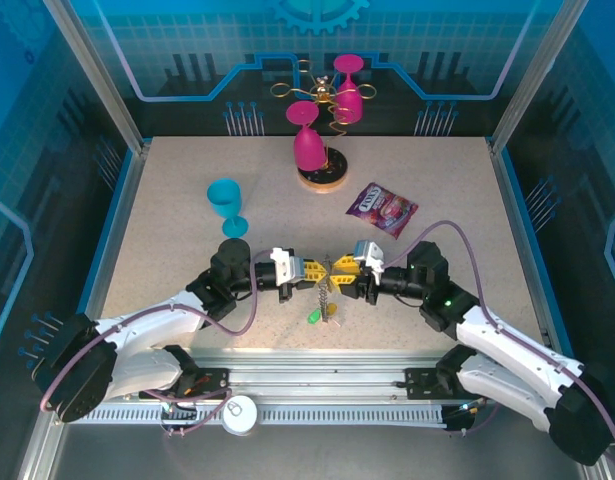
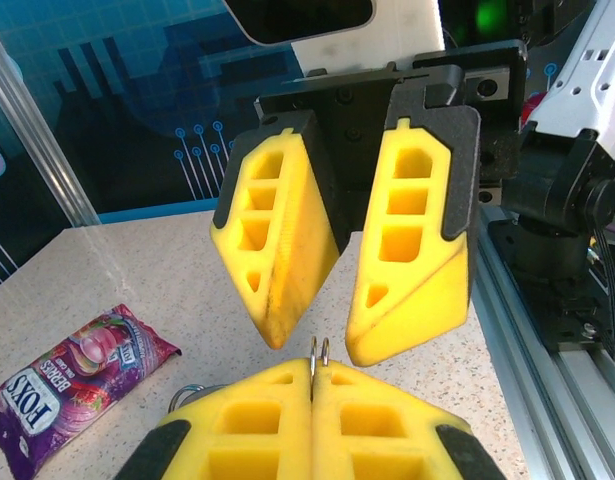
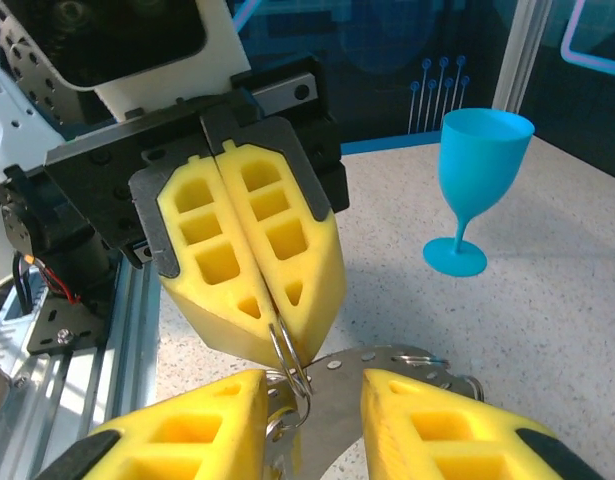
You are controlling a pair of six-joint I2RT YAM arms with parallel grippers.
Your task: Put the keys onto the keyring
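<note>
My left gripper is shut on the keyring, a thin double wire loop that sticks out just past its yellow fingertips. My right gripper faces it tip to tip and is open, its jaws standing either side of the keyring without touching it. A flat silver metal piece with more wire loops lies under and between the right fingers. From the top, a grey chain hangs below the two grippers. The keys rest on the table beneath, one green-headed and one yellow-headed.
A teal cup stands left of centre. A purple snack packet lies to the right. The gold wire stand with pink glasses is at the back. The metal rail runs along the table's near edge.
</note>
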